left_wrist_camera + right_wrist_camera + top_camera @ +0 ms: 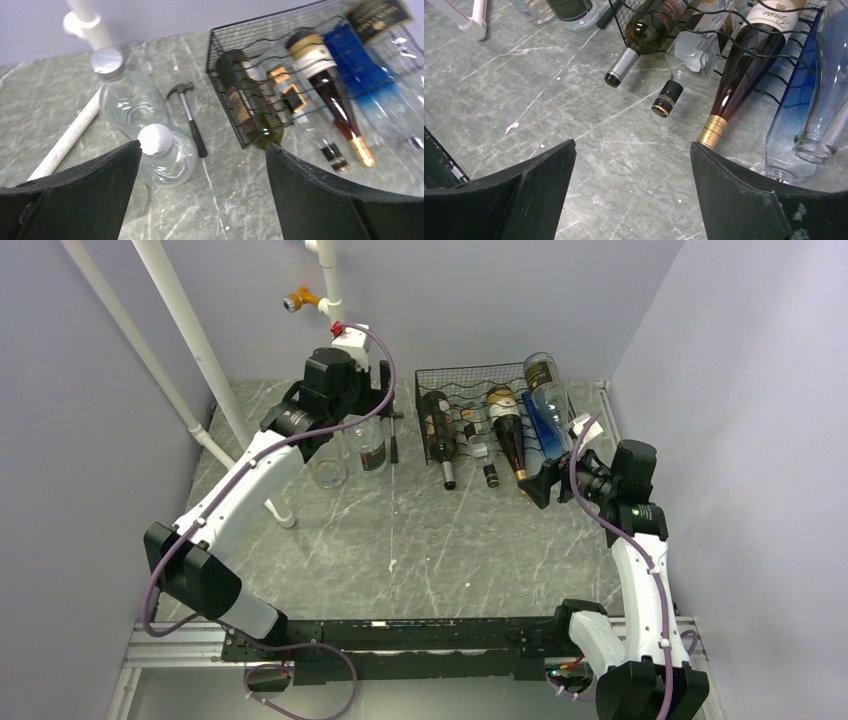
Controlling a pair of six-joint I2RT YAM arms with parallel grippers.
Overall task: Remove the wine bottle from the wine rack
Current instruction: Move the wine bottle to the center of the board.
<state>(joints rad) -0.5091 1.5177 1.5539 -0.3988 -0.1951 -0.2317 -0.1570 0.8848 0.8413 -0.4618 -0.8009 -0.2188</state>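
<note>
The black wire wine rack (455,375) stands at the back right of the table, also in the left wrist view (220,55). Several bottles lie in it, necks toward me: a dark green one (644,30), a small clear one (691,50), a dark wine bottle with a gold neck (734,85), a blue one (791,110) and a clear one (831,95). My right gripper (633,144) hovers open over bare table, just short of the gold neck. Left of the rack, my left gripper (203,145) is open above the table and holds nothing.
Two clear bottles with silver caps (157,142) (112,65) stand left of the rack, one beside my left finger. A hammer (190,117) lies between them and the rack. White pipes (180,330) rise at the back left. Walls close in on three sides.
</note>
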